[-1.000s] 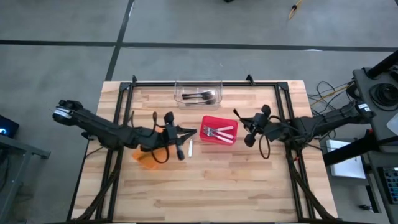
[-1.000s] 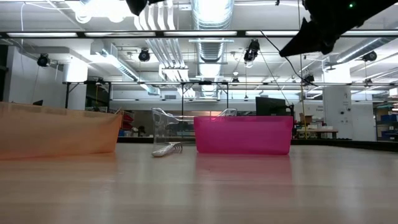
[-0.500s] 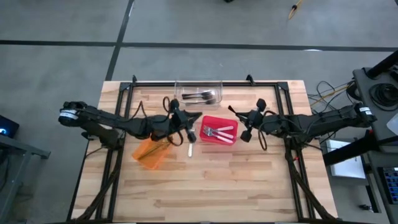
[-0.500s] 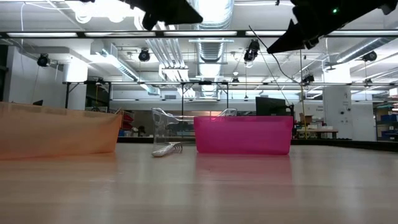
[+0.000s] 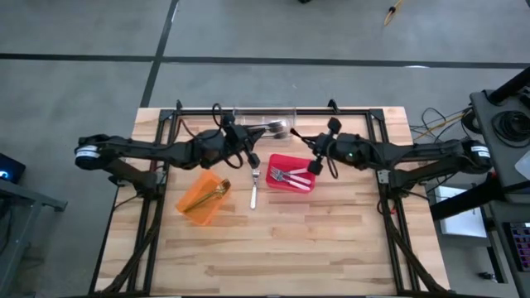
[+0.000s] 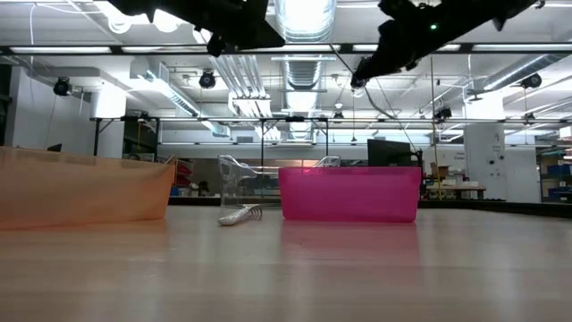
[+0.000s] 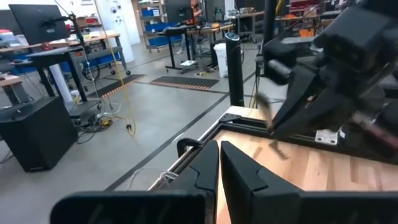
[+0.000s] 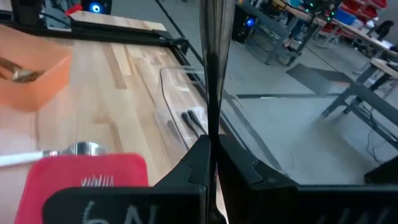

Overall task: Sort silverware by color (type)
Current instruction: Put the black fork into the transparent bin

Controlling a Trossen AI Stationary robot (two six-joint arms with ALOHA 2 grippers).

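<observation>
While both arms hang above the table, orange bin (image 5: 201,199) holding gold fork (image 5: 217,190) at 9 o'clock, left gripper (image 5: 251,156) closed and empty, silver fork (image 5: 255,184) loose on wood, clear bin (image 5: 265,116) with dark utensils (image 5: 267,127) at 12 o'clock, red bin (image 5: 290,173) with silver forks (image 5: 290,175), right gripper (image 5: 314,166) pinching a dark utensil (image 8: 214,56).

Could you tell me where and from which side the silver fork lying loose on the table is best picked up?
Grip the silver fork at mid-handle, coming straight down from above. It lies flat on the bare wooden table, its slim handle running front to back between the orange bin and red bin, so fingers set across the handle should clear both bins.
</observation>
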